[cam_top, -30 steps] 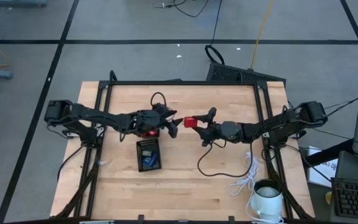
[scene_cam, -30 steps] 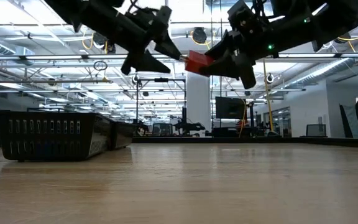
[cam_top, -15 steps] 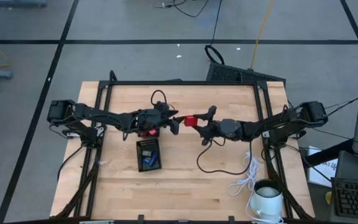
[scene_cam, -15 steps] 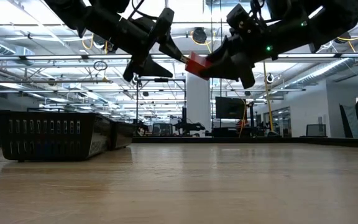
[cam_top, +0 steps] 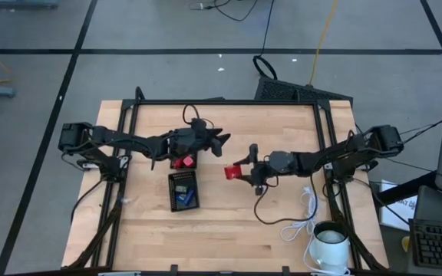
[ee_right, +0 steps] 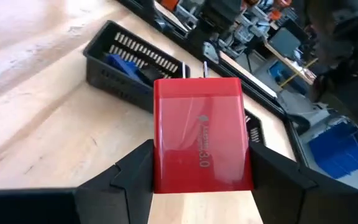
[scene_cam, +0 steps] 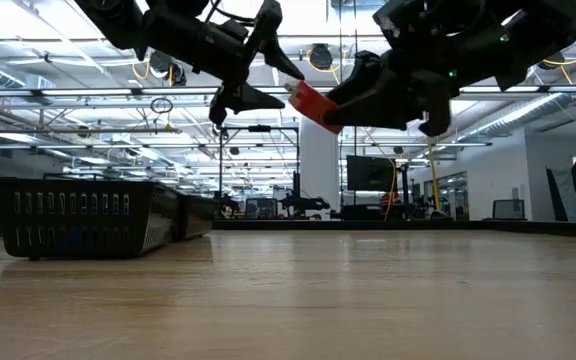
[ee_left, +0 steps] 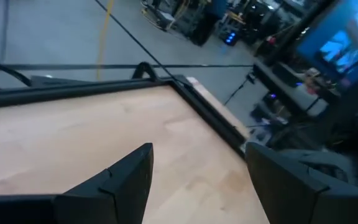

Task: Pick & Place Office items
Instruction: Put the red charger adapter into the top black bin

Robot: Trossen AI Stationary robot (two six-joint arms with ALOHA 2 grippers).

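Observation:
A red block-shaped item (cam_top: 231,172) with white print and two metal prongs (ee_right: 204,68) is in my right gripper (cam_top: 236,172), in the air over the table's middle and right of the black tray (cam_top: 183,190). The tray stands on the table and holds blue pieces (ee_right: 128,64) and other small pieces. Another red piece (cam_top: 180,162) shows under my left arm, beside the tray's far end. My left gripper (cam_top: 221,141) hangs open and empty in the air, toward the far edge from the held block; its wrist view shows only bare table between the fingers (ee_left: 123,177). My right gripper pinches the red item between its two fingers, one on each of its narrow sides (ee_right: 157,155). The fingers come almost level from the table's right. The item is lifted clear of the table, tilted in the low view (scene_cam: 313,103), its pronged end away from the gripper.
A white coiled cable (cam_top: 301,222) and a white mug (cam_top: 330,244) lie at the table's near right corner. A dark cable (cam_top: 263,211) trails from the right arm across the table. Black frame rails (cam_top: 221,101) run along the table's edges. Bare wood lies near of the tray.
My right gripper has carried the red item toward the near edge and a little left, away from the left gripper, and the item's pronged end has swung more toward the near edge. My left gripper, which stood close to the item, has drawn back toward the far edge and stayed open.

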